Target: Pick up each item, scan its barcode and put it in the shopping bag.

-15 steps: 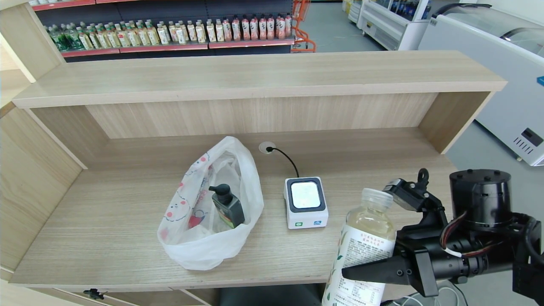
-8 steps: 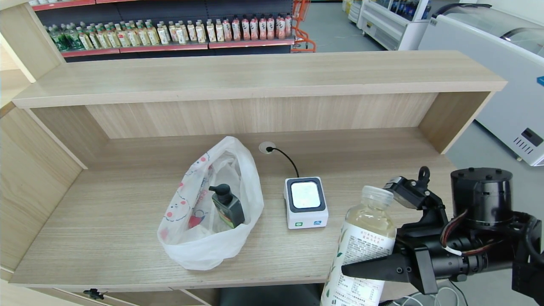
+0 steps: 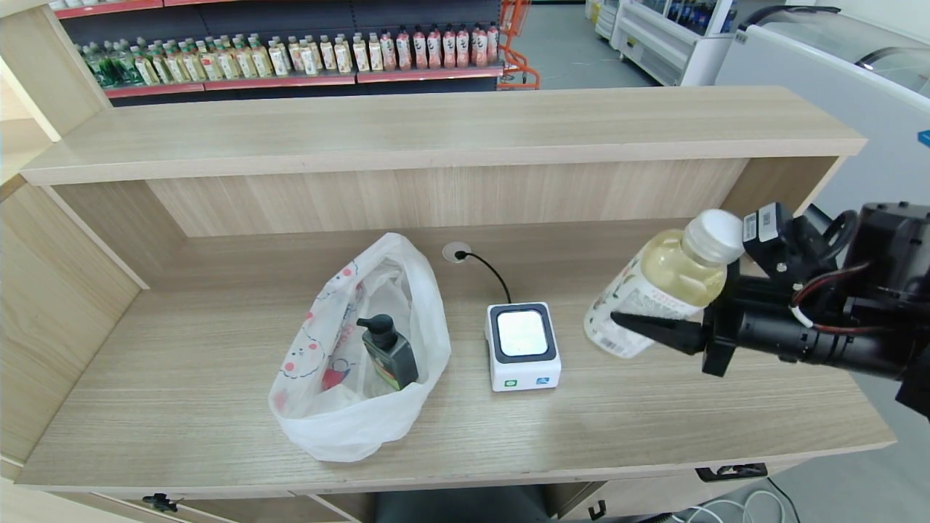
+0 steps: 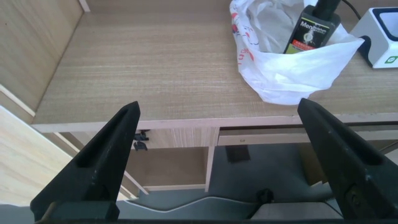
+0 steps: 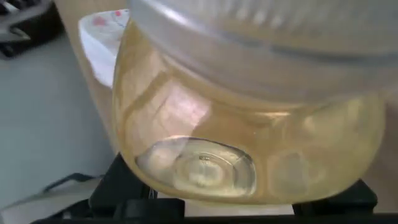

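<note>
My right gripper (image 3: 657, 319) is shut on a clear bottle of pale yellow drink (image 3: 665, 287) with a white cap and a printed label. It holds the bottle tilted above the counter, to the right of the white barcode scanner (image 3: 522, 346). The bottle's yellow body (image 5: 249, 137) is pressed close in the right wrist view. The white shopping bag (image 3: 356, 356) lies left of the scanner with a dark pump bottle (image 3: 389, 352) inside; the bag (image 4: 292, 59) and pump bottle (image 4: 313, 28) also show in the left wrist view. My left gripper (image 4: 217, 149) stands open below the counter's front edge.
The wooden counter (image 3: 182, 378) has a raised back wall and a side wall on the left. A black cable (image 3: 488, 270) runs from the scanner to a hole in the counter. Store shelves with drinks stand behind.
My right gripper has carried the bottle from the counter's front edge back over the counter, tilting it with its cap toward the right.
</note>
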Motion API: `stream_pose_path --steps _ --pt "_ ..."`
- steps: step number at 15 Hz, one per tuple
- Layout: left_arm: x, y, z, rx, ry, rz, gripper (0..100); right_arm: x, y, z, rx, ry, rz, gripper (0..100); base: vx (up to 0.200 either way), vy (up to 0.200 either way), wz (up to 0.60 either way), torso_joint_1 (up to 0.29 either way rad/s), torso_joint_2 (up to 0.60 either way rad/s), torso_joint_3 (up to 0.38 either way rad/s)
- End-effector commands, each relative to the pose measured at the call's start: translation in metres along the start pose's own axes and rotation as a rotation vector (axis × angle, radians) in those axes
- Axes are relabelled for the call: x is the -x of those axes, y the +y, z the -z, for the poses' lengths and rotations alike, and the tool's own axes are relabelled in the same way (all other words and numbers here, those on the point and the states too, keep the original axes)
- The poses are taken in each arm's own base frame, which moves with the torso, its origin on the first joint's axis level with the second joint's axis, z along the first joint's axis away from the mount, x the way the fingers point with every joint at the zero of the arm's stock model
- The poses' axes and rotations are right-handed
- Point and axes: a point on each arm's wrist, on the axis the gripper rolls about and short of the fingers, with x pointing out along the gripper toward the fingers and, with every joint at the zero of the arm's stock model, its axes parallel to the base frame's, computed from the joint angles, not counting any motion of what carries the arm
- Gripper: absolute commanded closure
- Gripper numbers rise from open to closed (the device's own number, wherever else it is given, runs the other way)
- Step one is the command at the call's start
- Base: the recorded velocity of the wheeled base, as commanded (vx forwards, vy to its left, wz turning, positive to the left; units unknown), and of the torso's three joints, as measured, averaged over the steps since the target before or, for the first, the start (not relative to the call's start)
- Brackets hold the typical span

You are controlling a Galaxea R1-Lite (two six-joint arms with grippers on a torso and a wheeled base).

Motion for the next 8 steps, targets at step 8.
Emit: stream_pose_path --steps 8 --pt "0.0 0.0 0.0 0.0 -0.001 0.002 0 -0.101 -0.003 0.013 0.663 -0.238 -0.056 100 0.0 0.0 0.0 0.0 0.0 0.0"
